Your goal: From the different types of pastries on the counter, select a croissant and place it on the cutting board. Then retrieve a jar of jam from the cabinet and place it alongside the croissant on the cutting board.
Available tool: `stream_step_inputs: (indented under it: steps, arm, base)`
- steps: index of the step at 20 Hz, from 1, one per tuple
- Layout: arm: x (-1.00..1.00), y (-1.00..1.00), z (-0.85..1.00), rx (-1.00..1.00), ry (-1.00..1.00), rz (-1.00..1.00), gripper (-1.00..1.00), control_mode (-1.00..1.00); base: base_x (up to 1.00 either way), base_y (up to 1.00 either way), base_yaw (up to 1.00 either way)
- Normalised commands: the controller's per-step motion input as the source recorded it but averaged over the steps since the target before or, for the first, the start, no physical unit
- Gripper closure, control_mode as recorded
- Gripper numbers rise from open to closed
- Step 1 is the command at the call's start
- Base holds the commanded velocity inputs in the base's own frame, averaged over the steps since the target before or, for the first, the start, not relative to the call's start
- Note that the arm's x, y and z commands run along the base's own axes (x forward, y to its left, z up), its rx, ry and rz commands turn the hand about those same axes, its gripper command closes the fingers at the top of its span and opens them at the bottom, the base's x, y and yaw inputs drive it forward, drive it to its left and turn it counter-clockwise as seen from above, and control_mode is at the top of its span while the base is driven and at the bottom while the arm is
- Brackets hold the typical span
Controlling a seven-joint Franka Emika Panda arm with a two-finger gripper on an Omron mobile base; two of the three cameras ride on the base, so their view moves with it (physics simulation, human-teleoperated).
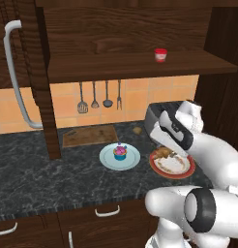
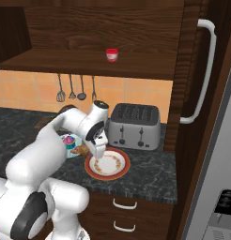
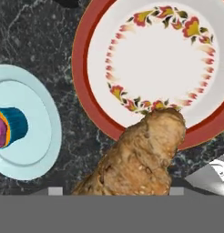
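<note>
Two plates occupy the counter (image 1: 34, 169) at centre frame in the left base view: a pale blue plate (image 1: 107, 162) carrying the cupcake (image 1: 120, 152) and a red-rimmed plate (image 1: 175, 170). Cutting board (image 1: 89, 135) lies upper left of them; jam jar (image 1: 160, 54) sits on the cabinet (image 1: 140, 65) shelf.

Right base view: gripper (image 2: 99, 158) hangs over the red-rimmed plate, toaster (image 2: 134, 125) behind.

Hand view: croissant (image 3: 139, 159) fills lower centre, apparently pinched; jaw state cannot be told.

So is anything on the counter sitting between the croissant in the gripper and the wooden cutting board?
Partly: the pink-frosted cupcake on its pale blue plate sits between the golden-brown croissant and the brown wooden cutting board. Carried above it, nothing blocks.
</note>
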Motion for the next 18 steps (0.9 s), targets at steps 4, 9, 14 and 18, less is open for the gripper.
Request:
stream_step_inputs:
  steps: [4,9,14,18]
  arm:
    - [-0.11,0.82,0.94,-0.01,-0.12,0.03,1.00,-1.00]
    - [0.00,0.86,0.68,-0.01,-0.15,0.01,1.00,-1.00]
    - [0.06,0.86,0.49,-0.06,-0.09,0.03,1.00,-1.00]
    - [0.24,0.90,0.06,-0.16,0.00,0.02,1.00,-1.00]
  base:
    - [0.00,0.00,0.00]
    - [0.00,0.00,0.00]
    - [0.00,0.00,0.00]
    - [0.00,0.00,0.00]
